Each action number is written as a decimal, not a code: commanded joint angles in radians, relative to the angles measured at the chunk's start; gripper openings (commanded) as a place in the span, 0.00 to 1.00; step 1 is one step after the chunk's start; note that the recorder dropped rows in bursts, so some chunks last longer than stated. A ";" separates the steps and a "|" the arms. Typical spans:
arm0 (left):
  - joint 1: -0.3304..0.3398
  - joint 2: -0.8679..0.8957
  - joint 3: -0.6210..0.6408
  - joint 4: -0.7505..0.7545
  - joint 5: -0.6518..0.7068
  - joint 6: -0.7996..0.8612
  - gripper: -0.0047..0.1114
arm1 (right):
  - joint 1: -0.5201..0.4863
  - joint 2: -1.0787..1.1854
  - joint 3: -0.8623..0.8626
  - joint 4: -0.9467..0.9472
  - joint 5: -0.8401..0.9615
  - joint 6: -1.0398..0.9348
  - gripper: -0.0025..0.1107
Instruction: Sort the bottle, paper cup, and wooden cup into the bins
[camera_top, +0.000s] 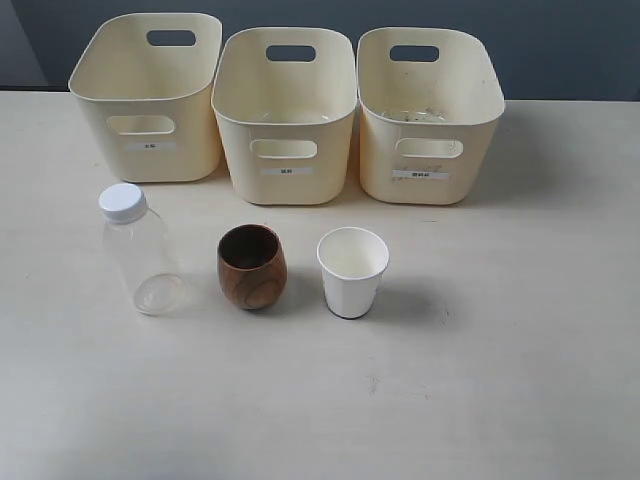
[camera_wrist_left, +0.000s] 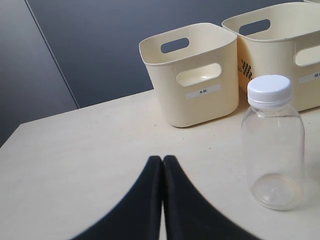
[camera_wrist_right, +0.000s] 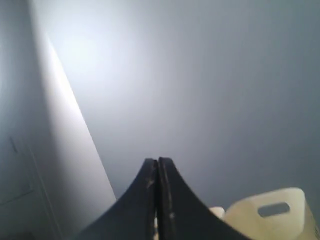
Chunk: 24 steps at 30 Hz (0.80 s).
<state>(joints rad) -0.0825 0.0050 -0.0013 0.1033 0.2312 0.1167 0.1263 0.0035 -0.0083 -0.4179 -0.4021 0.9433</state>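
Note:
Three cream bins stand in a row at the back of the table: left bin, middle bin, right bin. In front of them stand the clear bottle with its white cap, the dark brown wooden cup and the white paper cup, left to right. Neither arm shows in the exterior view. My left gripper is shut and empty, low over the table, with the bottle close beside it. My right gripper is shut and empty, raised and facing the wall.
The left wrist view shows the left bin and part of the middle bin behind the bottle. A bin edge shows low in the right wrist view. A dark wall runs behind the table.

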 joint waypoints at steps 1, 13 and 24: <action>0.003 -0.005 0.001 0.003 -0.006 -0.002 0.04 | 0.004 0.020 -0.102 -0.037 -0.051 -0.004 0.02; 0.003 -0.005 0.001 0.003 -0.006 -0.002 0.04 | 0.004 0.609 -0.703 -0.864 -0.012 0.446 0.02; 0.003 -0.005 0.001 0.003 -0.006 -0.002 0.04 | 0.005 0.961 -1.030 -1.326 -0.267 0.849 0.02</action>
<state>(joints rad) -0.0825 0.0050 -0.0013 0.1033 0.2312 0.1167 0.1263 0.9254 -1.0026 -1.7234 -0.6196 1.7900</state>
